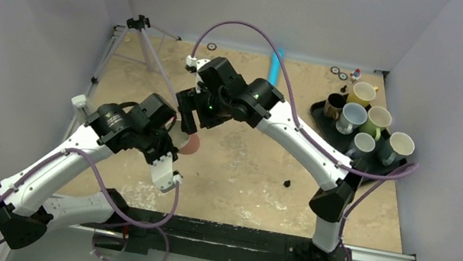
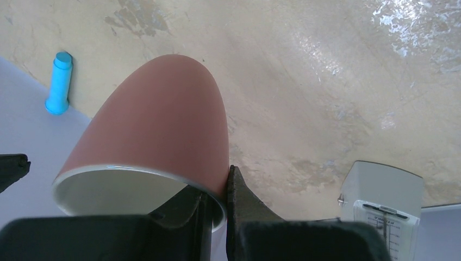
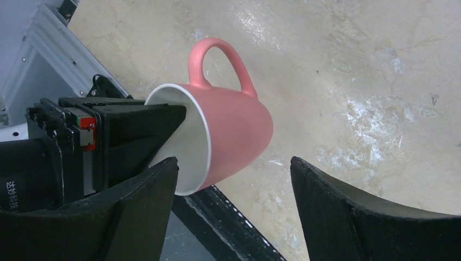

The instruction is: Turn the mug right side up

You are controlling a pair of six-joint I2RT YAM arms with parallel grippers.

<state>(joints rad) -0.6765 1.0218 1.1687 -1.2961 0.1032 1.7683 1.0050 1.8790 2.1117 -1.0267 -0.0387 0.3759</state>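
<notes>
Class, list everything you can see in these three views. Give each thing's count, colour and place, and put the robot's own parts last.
Mug: one, pink with a white inside, held on its side above the table, left of centre.
Tray: one, black, far right of the table.
Tray mugs: six, mixed colours including yellow, green, grey and dark, upright on the tray.
Cylinder: one, blue, at the table's far edge.
Tripod: one, black and silver, far left corner.
Table: one, tan.
Left gripper: black, shut on the mug's rim.
Right gripper: black, open, one finger either side of the mug, not touching.
</notes>
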